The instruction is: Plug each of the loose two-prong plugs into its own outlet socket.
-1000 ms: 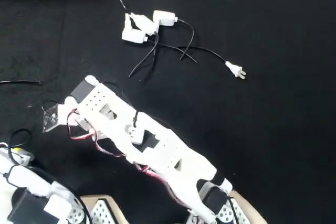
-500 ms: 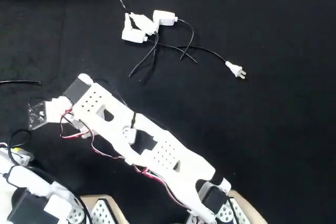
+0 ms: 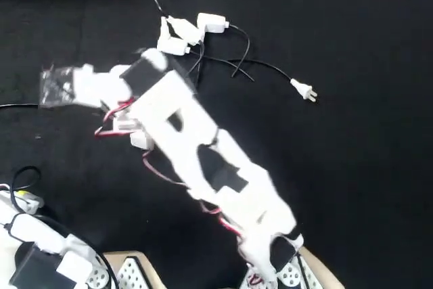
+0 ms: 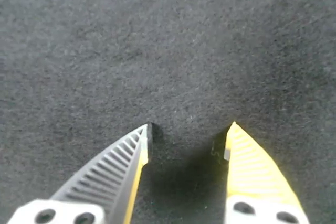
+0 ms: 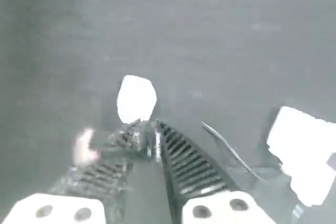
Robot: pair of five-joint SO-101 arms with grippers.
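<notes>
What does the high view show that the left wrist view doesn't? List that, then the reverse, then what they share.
High view: the right arm reaching across the table, the right end effector off to one side of the white outlet sockets, tangled black cables, and a loose two-prong plug lying unplugged. Left wrist view: a close look at the left end effector, open over bare cloth, holding nothing. Both: the left end effector and the black table cloth.

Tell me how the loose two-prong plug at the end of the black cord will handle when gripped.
The plug looks small and rigid, so it is probably light and easy to pinch. Its thin black cord curves loosely over the table, so it likely flops and trails, tugging the plug slightly.
</notes>
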